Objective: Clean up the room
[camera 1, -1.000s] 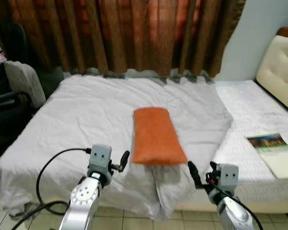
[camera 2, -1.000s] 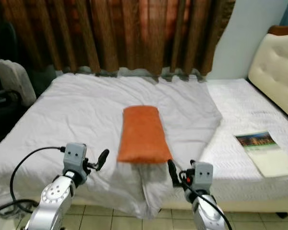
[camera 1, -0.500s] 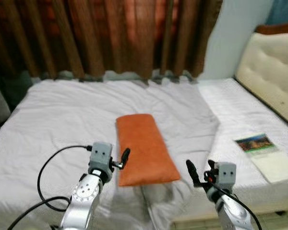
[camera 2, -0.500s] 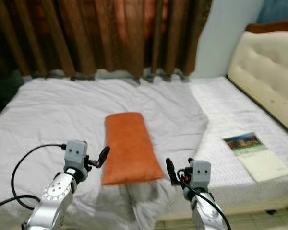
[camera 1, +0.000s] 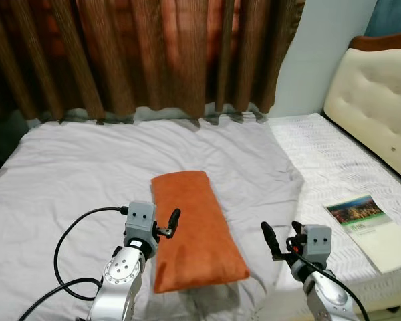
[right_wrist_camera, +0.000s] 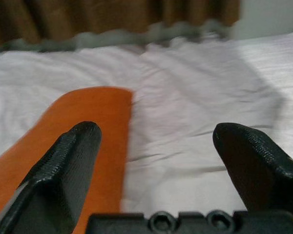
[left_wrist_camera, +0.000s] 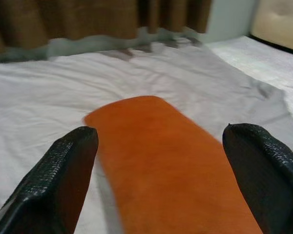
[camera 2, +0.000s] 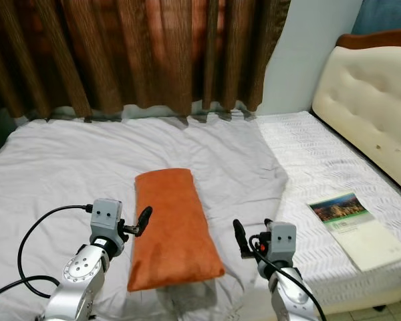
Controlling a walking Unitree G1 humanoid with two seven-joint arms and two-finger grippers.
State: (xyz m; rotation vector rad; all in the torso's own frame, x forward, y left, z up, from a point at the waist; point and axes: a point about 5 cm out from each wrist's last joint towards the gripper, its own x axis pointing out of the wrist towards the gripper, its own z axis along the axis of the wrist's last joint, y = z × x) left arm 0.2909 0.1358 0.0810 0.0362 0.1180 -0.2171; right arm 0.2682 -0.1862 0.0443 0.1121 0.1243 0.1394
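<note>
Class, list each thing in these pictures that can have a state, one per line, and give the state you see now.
Pillow: lying flat on the sheet, not held.
Sheet: spread over the bed, wrinkled.
Booklet: closed, flat on the bare mattress.
Curtains: drawn shut.
Left gripper: open, empty, above the pillow.
Right gripper: open, empty, beside the pillow.

Orange pillow (camera 1: 194, 229) on grey sheet (camera 1: 73, 167), booklet (camera 1: 371, 222) well apart.
</note>
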